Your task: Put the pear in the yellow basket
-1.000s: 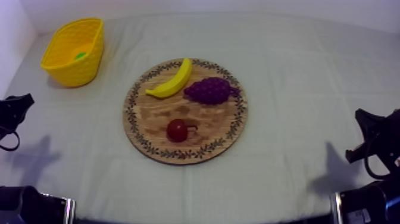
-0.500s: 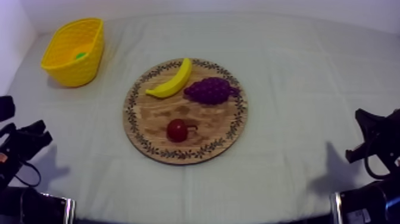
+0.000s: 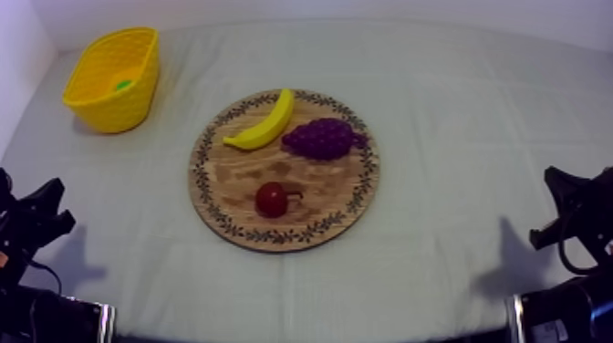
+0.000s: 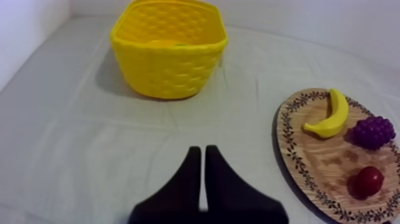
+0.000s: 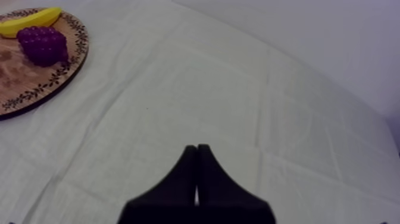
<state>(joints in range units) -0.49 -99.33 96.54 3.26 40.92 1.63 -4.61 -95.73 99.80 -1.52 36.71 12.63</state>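
Pear (image 3: 123,85): green patch inside basket (image 3: 105,109), far-left desk (image 3: 456,137) corner. Board (image 3: 324,192) mid-desk carries banana (image 3: 264,123), grapes (image 3: 321,139), small red fruit (image 3: 271,198). Left pincer (image 4: 202,149) and right pincer (image 5: 197,147) both pressed together, empty, at desk's side edges.

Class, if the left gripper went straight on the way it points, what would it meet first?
Probably the yellow basket: the left gripper points toward it over bare cloth, though height is hard to judge.
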